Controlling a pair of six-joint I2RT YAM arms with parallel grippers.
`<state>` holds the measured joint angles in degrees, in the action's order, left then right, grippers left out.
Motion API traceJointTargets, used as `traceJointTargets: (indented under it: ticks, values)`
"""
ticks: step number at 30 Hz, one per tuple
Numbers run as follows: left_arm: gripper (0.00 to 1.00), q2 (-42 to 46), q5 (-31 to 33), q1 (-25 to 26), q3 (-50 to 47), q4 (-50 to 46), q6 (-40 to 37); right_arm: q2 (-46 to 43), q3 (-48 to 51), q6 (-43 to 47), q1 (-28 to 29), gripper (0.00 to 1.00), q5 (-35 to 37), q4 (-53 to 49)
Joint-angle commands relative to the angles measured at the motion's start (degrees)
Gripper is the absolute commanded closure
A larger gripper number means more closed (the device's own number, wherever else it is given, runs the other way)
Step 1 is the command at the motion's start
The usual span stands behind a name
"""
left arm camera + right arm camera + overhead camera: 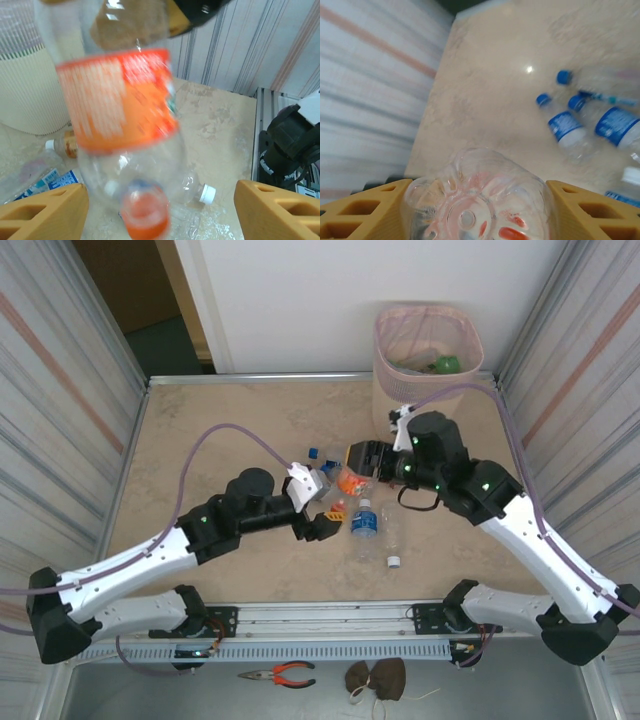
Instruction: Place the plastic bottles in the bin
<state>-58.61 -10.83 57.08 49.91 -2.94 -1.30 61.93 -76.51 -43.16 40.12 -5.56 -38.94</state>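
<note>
An orange-labelled clear bottle (348,483) hangs cap-down over the middle of the table. My right gripper (477,210) is shut on its ribbed base (475,200), with both pads pressed to its sides. My left gripper (160,215) is open, and its fingers (40,210) stand wide apart on either side of the orange cap (145,215) without touching it. More plastic bottles lie below: a blue-labelled one (365,520) and a clear one with a white cap (392,540). The bin (428,355), beige mesh with a pink liner, stands at the back right with a green bottle (445,364) inside.
Several blue-capped bottles (565,127) lie left of the grippers, around (315,452). A small white-capped bottle (62,146) lies near the bin's ribbed wall (25,95). Corrugated panels wall in both sides. Pliers (280,673) lie below the front rail.
</note>
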Motion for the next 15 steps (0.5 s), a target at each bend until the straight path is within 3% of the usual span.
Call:
traceJointTargets:
  ticks: [1, 9, 15]
  values:
    - [0.23, 2.4, 1.0, 0.0, -0.1, 1.6, 0.1, 0.5, -5.2, 4.0, -5.6, 0.47, 1.5, -0.8]
    - [0.22, 4.4, 2.6, 0.0, -1.6, 1.1, 0.6, 8.0, -18.4, 8.8, -24.3, 0.47, -4.9, 2.4]
    - [0.22, 4.6, 3.3, 0.0, -1.9, 0.9, 0.9, 16.8, -27.4, 8.9, -34.1, 0.47, -9.2, 6.4]
